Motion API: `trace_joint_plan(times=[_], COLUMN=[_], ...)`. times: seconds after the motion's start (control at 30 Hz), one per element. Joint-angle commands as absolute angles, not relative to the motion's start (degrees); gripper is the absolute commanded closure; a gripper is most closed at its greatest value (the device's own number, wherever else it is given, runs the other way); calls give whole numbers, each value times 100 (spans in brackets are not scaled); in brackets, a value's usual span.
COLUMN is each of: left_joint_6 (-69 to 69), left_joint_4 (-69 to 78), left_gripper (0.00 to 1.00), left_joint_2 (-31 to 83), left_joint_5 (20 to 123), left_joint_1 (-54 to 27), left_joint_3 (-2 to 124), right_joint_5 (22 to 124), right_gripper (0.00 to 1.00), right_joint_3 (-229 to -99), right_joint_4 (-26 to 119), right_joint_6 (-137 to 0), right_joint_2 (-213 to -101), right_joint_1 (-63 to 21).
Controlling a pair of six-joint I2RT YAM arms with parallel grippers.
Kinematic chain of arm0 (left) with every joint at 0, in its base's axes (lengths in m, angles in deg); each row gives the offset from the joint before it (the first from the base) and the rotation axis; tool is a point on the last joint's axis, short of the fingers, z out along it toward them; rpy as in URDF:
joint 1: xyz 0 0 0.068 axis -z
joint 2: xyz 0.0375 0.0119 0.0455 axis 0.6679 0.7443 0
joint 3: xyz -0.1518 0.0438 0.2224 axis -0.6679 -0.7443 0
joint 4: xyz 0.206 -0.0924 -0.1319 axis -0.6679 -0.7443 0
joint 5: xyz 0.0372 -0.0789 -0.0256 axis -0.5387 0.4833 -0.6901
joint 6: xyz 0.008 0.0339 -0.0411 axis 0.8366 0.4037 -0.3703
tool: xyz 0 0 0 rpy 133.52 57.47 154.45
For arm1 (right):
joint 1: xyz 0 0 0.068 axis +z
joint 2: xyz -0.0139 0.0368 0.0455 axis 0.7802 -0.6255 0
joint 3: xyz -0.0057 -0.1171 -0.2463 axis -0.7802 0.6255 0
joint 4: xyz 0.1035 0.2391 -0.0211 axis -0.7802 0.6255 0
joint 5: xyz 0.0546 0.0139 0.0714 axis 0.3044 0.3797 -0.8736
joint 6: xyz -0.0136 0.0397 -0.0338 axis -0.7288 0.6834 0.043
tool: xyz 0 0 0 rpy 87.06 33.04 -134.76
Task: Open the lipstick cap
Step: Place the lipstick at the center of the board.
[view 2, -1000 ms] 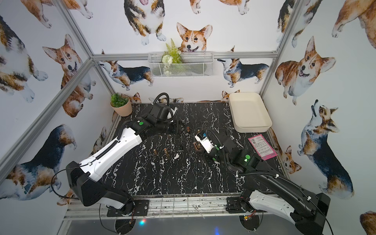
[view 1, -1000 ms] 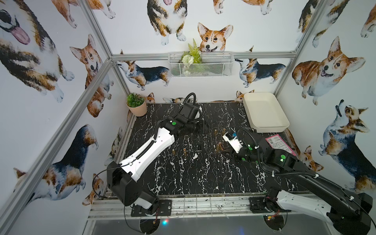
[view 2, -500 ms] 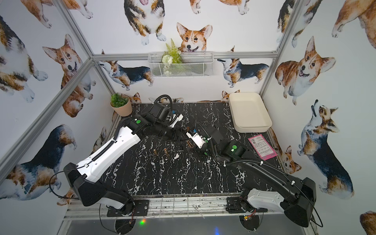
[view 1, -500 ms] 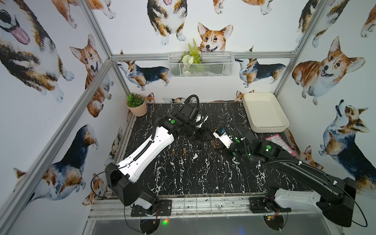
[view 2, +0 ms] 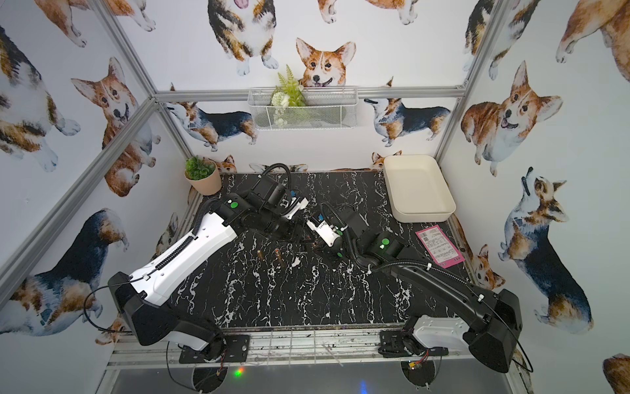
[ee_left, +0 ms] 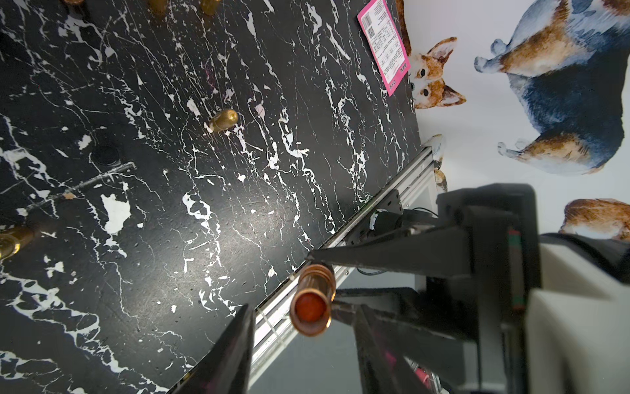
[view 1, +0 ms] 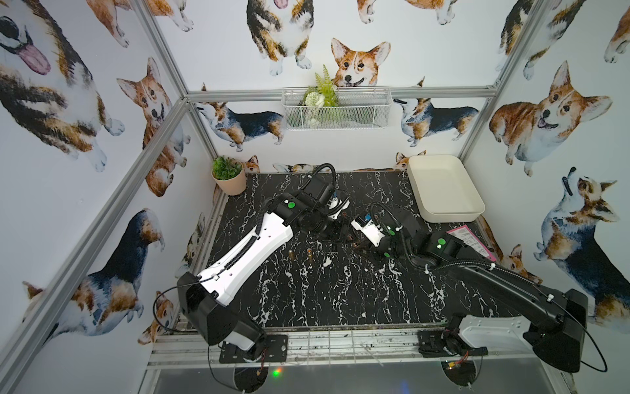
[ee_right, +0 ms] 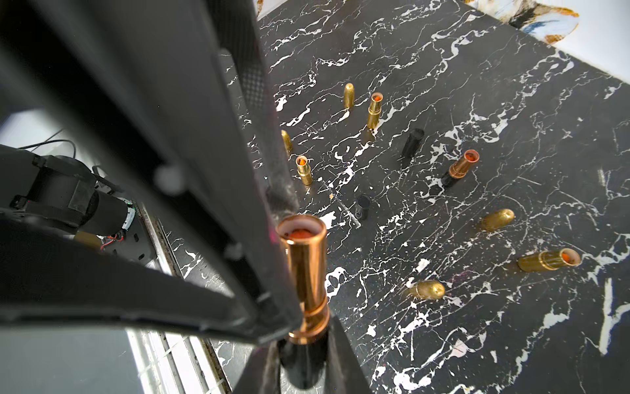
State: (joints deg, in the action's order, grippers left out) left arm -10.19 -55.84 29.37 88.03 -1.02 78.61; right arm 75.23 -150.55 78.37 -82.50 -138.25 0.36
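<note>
Lipstick [ee_right: 305,266] uncapped, held in mid-air over the centre of the marble table [view 1: 306,296].
Right gripper [ee_right: 300,361], reaching in from 3 o'clock, pinches the black base; the copper tube and red stick are bare. Left gripper [ee_left: 303,308], from 10 o'clock, has its jaws part-spread either side of the tube, with a gap showing. Cap removal appears complete: loose black caps [ee_right: 412,141] sit on the table. The next move likely needs a square close on the copper, clear of the red tip.
</note>
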Motion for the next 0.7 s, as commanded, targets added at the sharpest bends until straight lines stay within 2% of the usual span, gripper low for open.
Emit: trace_joint_plan(times=[0.0,0.13,0.43,0.67], left_joint_6=[-942,-924,-850,-776], left_joint_4=[-5650,-5607,-5864,-6046], left_gripper=[51,53,66,69], left_joint_2=[2995,3098,3322,3331], left_joint_5=[8894,8893,8912,8918], left_joint_1=[-95,-94,-101,-95], left_joint_3=[7879,7933,8202,8223], right_joint_5=[7381,7359,7420,7464], right_gripper=[92,92,93,93], right_joint_3=[-15130,-15138,-15064,-15051], right_joint_4=[7641,7658,7660,7650], right_joint_6=[-8327,-8343,-8340,-8377], right_joint_2=[-13850,-13853,-13878,-13906], right_joint_1=[39,40,40,39])
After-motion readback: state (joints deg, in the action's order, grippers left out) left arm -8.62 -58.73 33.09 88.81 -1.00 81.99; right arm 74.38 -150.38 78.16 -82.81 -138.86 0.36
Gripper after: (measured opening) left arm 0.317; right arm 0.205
